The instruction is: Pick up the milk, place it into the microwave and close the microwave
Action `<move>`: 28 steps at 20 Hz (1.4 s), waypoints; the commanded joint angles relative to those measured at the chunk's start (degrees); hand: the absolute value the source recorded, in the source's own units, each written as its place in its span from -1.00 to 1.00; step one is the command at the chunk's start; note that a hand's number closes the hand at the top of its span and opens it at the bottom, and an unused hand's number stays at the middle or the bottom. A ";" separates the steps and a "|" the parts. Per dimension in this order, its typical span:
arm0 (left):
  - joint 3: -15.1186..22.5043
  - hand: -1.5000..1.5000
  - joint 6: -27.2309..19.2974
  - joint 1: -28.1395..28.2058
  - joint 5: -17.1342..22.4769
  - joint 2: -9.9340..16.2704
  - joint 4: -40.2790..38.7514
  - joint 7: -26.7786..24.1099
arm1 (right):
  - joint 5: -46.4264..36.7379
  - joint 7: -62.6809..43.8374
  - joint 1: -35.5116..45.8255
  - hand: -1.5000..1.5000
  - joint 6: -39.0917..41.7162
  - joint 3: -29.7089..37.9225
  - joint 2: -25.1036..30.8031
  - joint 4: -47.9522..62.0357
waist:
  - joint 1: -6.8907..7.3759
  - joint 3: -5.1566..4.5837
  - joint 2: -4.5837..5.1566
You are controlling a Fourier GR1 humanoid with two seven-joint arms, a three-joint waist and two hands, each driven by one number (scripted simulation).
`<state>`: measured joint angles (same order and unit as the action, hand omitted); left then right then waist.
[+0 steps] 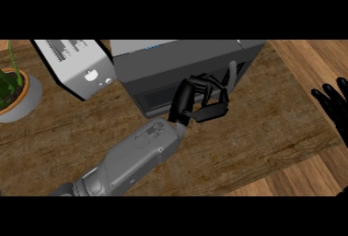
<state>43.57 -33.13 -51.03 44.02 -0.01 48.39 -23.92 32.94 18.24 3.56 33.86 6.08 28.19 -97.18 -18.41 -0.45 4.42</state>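
reaching from the lower left of the head view, the left hand sits at the front of the microwave, its fingers curled as if round something; the milk cannot be made out, so it is most likely already within the closed cavity. the grey forearm runs diagonally across the wooden bench, an approach that lines the hand up with the door. the microwave door is shut, covering the cavity; the white object to the left is separate. judged from this layout, the placing step is over and the closing step is done. the right hand shows at the right edge, fingers straight and upward, resting well apart from the appliance. a potted plant stands at the left edge, near the white object. the left hand is at the closed door's outer side.
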 commanded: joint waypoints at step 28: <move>-0.36 1.00 1.83 -4.25 10.05 0.01 -7.39 -11.78 | 10.12 -6.60 4.67 -1.00 0.25 2.63 5.41 -1.58 | -2.38 0.34 1.09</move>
<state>44.74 -32.59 -51.63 52.72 -0.01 45.25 -36.56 42.12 12.29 8.02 33.98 8.33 32.94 -99.19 -20.37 -0.07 4.70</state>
